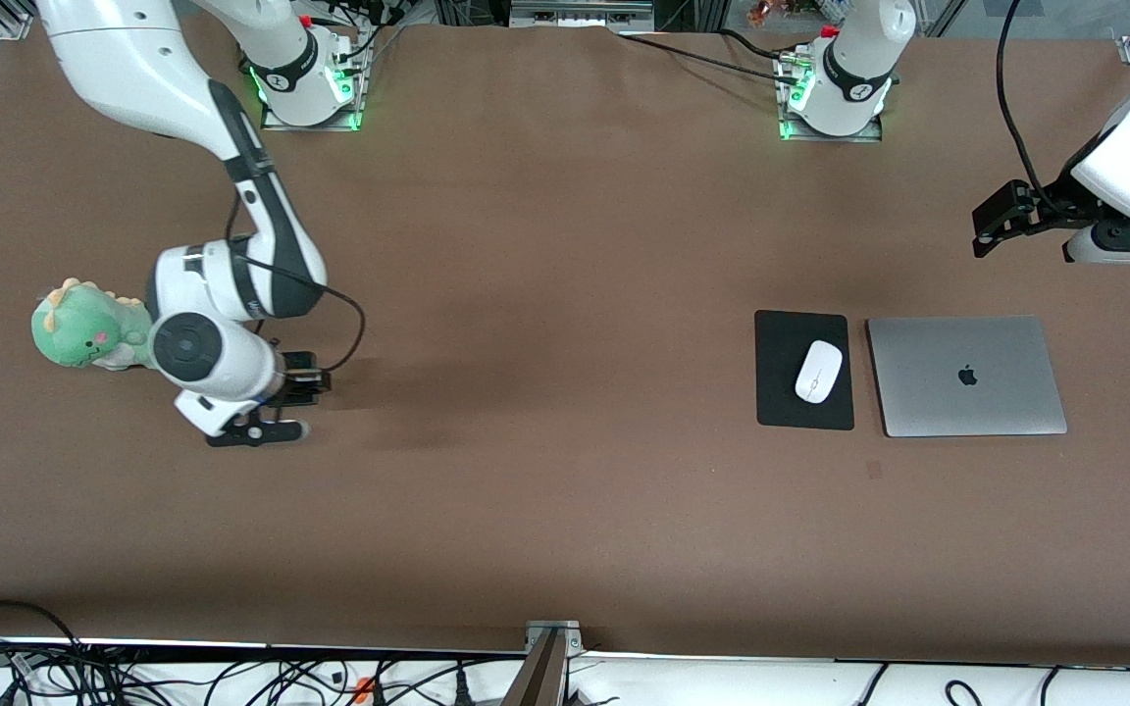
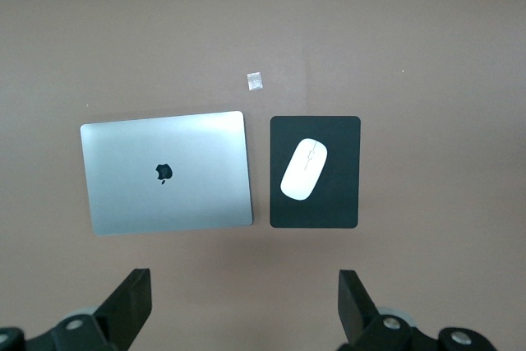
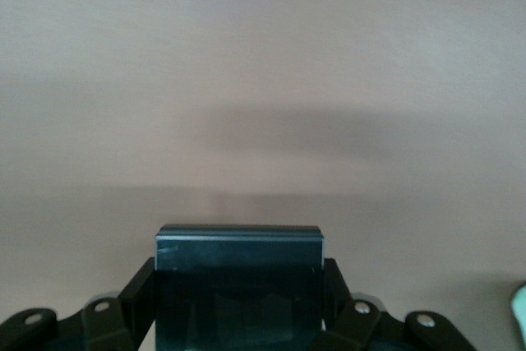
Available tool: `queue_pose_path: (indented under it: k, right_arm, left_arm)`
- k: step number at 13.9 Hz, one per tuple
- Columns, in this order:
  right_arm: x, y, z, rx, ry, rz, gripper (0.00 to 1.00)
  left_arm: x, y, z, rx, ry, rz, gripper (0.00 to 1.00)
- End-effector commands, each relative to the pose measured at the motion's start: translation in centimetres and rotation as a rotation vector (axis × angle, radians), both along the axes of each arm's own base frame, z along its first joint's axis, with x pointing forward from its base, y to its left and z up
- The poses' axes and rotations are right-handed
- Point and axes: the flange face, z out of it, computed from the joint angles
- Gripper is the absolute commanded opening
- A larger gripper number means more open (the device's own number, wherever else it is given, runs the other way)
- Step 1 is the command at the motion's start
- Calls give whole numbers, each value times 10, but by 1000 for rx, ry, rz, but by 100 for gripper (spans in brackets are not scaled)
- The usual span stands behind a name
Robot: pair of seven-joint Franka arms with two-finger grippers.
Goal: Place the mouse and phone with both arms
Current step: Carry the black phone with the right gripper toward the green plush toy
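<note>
The right arm comes from its base at the top of the front view and bends down low toward its own end of the counter (image 1: 565,510). Its wrist is turned so the right claw (image 1: 305,384) sits just above the brown top, right beside a green toy dinosaur (image 1: 84,328). The right claw is squeezed tight on the phone (image 3: 238,273), a dark flat slab that stands up between the two fingers (image 3: 136,297). In the right wrist view the top edge of the phone pokes out past the fingers, with bare brown counter in front of it.

The left arm waits, lifted high over the left arm's end of the counter, above the laptop (image 1: 965,376). Its left claw (image 2: 246,306) points down and is spread wide with nothing in it. In the left wrist view its two black fingers (image 2: 131,302) stand far apart.

The mouse (image 1: 818,371) is white and lies a bit tilted on a black mat (image 1: 779,392). The mat lies just beside the laptop, on the side toward the right arm's end. The laptop is grey and shut flat. A tiny pale scrap (image 2: 256,80) lies on the counter near the laptop, closer to the front camera
</note>
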Motion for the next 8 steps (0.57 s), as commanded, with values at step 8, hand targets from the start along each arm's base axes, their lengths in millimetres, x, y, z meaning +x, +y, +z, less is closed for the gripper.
queue_pose_path:
  k: [8]
  right_arm:
    - [-88,-154,-47,1,-218,14,21]
  left_arm:
    - [0,5,-9,37,18,-10,100]
